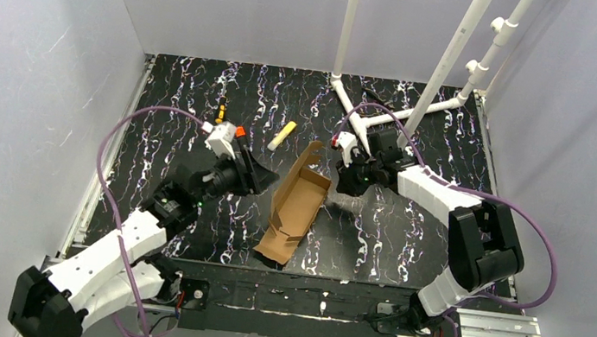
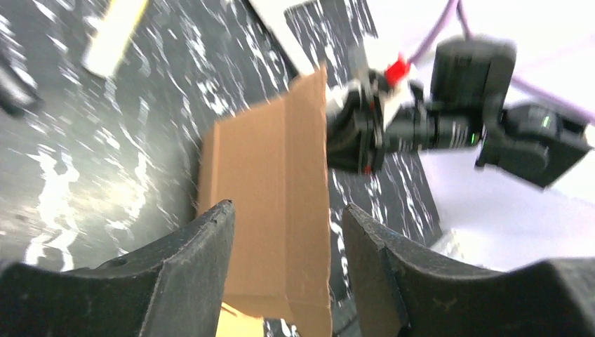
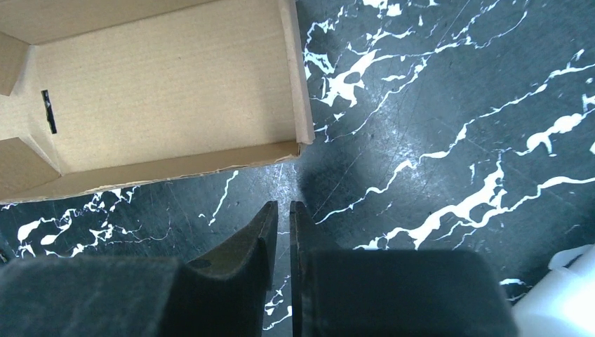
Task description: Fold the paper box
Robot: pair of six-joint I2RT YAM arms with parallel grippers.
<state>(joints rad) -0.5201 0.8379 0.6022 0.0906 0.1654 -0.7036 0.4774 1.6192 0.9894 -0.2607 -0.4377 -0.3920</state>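
In the middle of the table, the paper box lies half-formed, open side up with its side walls raised. The left pincer sits just beside the left wall, released, with nothing between its fingers. The right pincer is by the box's far right corner, clenched on nothing (only a sliver of gap shows in its wrist view). The step looks like squaring up the walls. The left would do best to press its wall from outside while the right braces the opposite side, so the light card doesn't skid. The long axis runs from the table's near edge toward the far edge, leaning slightly right, with the taller flap end pointing far.
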